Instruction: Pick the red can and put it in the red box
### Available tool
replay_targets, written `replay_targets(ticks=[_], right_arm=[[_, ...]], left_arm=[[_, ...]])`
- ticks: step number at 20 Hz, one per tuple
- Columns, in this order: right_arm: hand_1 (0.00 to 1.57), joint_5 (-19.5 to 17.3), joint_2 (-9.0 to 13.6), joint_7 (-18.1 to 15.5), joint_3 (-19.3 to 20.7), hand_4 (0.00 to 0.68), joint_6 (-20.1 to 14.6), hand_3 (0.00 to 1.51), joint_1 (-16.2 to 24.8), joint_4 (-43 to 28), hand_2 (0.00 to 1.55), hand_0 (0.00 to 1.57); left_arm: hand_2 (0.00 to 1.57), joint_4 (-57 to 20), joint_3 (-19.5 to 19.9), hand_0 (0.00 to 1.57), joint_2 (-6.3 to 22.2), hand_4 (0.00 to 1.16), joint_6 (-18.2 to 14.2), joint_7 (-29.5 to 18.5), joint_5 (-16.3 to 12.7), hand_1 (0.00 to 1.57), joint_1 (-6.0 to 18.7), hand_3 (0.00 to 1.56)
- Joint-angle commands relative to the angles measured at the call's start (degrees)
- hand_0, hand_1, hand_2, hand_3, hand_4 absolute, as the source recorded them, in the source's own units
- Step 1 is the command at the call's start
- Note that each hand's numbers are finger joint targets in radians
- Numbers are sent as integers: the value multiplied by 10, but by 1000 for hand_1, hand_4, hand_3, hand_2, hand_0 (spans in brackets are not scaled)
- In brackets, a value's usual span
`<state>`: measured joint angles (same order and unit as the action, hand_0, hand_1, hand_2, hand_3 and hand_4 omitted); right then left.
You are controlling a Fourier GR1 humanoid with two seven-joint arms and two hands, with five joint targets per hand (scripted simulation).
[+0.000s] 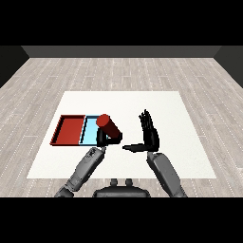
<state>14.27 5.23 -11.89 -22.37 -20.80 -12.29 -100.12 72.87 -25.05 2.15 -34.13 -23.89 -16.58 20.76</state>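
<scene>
White table point(180, 142) on grey plank floor point(118, 71); left hand point(105, 138) curled round red can point(108, 126); right hand point(149, 135) spread, holding nothing.

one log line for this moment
left hand: holds red can | can: tilted, above light blue tray | red tray: empty | right hand: open

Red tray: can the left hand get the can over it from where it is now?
Probably yes. The left hand holds the red can above the blue tray, and the red tray lies right beside it with nothing between.
</scene>
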Motion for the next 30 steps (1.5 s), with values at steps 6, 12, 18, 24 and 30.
replay_targets(ticks=[6, 12, 18, 24, 30], right_arm=[[0, 41, 80, -1, 77, 0, 56, 0, 135, -119, 0, 0], [0, 79, 92, -22, 146, 0, 94, 0, 142, -45, 0, 0], [0, 82, 76, -39, 140, 0, 106, 0, 160, -39, 0, 0], [0, 72, 73, -45, 151, 0, 103, 0, 144, 9, 0, 0], [0, 70, 62, -61, 150, 0, 112, 0, 127, 45, 0, 0]], left_arm=[[1571, 34, 79, 1571, 76, 1125, -19, 77, 26, 1571, 32, 1487], [1571, 30, 145, 1571, 191, 1112, 28, 107, 28, 1571, 8, 1491], [1540, -86, 165, 1571, 259, 1112, 42, 163, 66, 1571, 27, 1471], [1549, -313, 175, 1571, 293, 1051, 90, 175, 95, 1571, 85, 1473], [849, -500, 158, 940, 288, 891, 89, 203, 145, 940, 125, 673]])
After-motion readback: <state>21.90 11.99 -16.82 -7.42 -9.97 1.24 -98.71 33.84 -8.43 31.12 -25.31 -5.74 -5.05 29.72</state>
